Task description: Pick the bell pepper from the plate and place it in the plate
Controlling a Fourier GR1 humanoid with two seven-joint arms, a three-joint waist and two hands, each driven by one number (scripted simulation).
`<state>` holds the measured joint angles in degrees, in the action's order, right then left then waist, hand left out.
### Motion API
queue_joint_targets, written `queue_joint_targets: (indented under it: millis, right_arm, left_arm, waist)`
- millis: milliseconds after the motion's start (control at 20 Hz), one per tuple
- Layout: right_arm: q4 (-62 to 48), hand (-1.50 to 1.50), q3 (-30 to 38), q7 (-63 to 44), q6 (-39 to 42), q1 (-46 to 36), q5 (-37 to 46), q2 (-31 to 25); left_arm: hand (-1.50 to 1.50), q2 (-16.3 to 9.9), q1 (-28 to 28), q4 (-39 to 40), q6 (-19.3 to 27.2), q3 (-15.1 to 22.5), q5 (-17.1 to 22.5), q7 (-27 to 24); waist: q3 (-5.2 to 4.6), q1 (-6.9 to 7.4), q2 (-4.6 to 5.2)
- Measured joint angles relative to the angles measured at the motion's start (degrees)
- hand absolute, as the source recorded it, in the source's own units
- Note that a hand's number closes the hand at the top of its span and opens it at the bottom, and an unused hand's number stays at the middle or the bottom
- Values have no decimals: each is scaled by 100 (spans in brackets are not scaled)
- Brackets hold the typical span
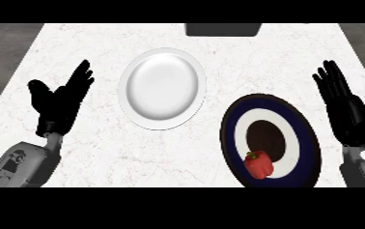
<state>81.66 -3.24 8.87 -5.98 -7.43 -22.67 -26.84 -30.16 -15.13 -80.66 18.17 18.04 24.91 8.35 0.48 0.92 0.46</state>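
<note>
A red bell pepper (259,164) lies on the near part of a dark blue plate (306,141) with a white ring and brown centre, at the lower right. A white plate (162,88) with nothing on it sits near the middle of the counter. My right hand (342,105) stands open, fingers up, just right of the blue plate and apart from the pepper. At the left edge my left hand (61,100) is open too, fingers spread, left of the white plate.
The white marble counter (100,39) spreads around both plates. A dark grey object (221,29) sits at the counter's far edge, behind the white plate. The counter's left edge runs diagonally at the upper left.
</note>
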Motion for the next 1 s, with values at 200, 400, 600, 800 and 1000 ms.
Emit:
queue_joint_targets:
  millis: [200,400,600,800,1000]
  right_arm:
    - [605,150,-398,235,893,-221,-627,495]
    - [1256,150,-876,535,1446,-581,-272,446]
    - [1695,-150,-1757,960,1436,116,299,826]
    - [1643,-150,-2154,1557,1723,1000,-258,1404]
    - [1567,-150,-2067,2219,2254,1600,-756,1495]
  left_arm:
    - [0,-142,-169,-185,-52,-90,-125,-160]
    - [0,-258,-389,-413,-148,-151,-233,-400]
    - [0,-343,-354,-609,-271,-262,-266,-640]
    - [0,-420,-264,-727,-346,-384,-259,-759]
    - [0,-408,-207,-828,-414,-476,-289,-753]
  waist:
    - [-13,18,-76]
    - [-44,21,-190]
    - [-48,-79,-132]
    - [-39,-102,-84]
    - [-41,-119,-65]
